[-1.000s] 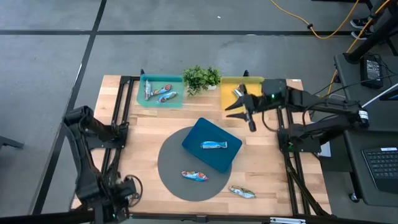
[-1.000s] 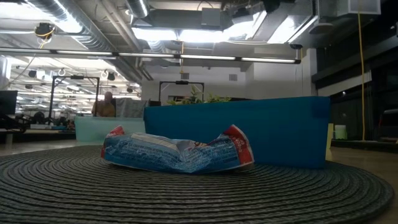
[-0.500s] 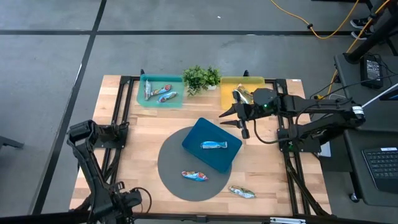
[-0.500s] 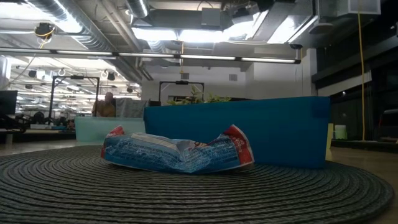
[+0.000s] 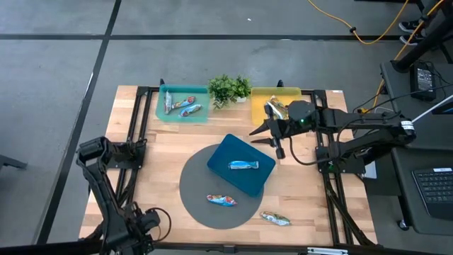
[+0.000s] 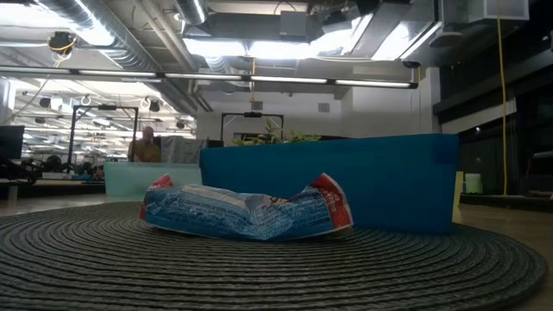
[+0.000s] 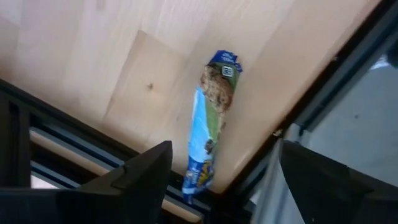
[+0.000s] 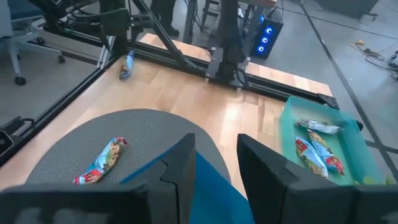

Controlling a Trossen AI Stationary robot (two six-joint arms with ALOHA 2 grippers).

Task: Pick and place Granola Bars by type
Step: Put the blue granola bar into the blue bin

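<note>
A blue-printed granola bar [image 7: 212, 118] lies flat on the wood at the table's near-left edge. My left gripper [image 7: 224, 152] hangs open above it, one finger on either side and clear of it; in the high view the gripper [image 5: 152, 221] sits at that corner. My right gripper [image 5: 274, 144] is open and empty above the blue tray's [image 5: 233, 177] far right edge. One bar [image 5: 243, 166] lies in that tray, one [image 5: 221, 200] on the grey mat [image 5: 195, 184], one [image 5: 274, 219] on the wood. The teal tray [image 5: 173, 113] holds three bars, the yellow tray [image 5: 263, 95] one [image 5: 277, 108].
A small green plant [image 5: 229, 88] stands between the teal and yellow trays at the far edge. Black frame rails [image 5: 134, 134] run along the table's left and right sides. In the low view the mat's bar [image 6: 246, 210] lies in front of the blue tray's wall [image 6: 380, 181].
My right gripper has shifted slightly toward the near edge and turned a little, then stayed still. My left arm's elbow has dropped toward the near edge, and its gripper has shifted slightly at the near-left corner.
</note>
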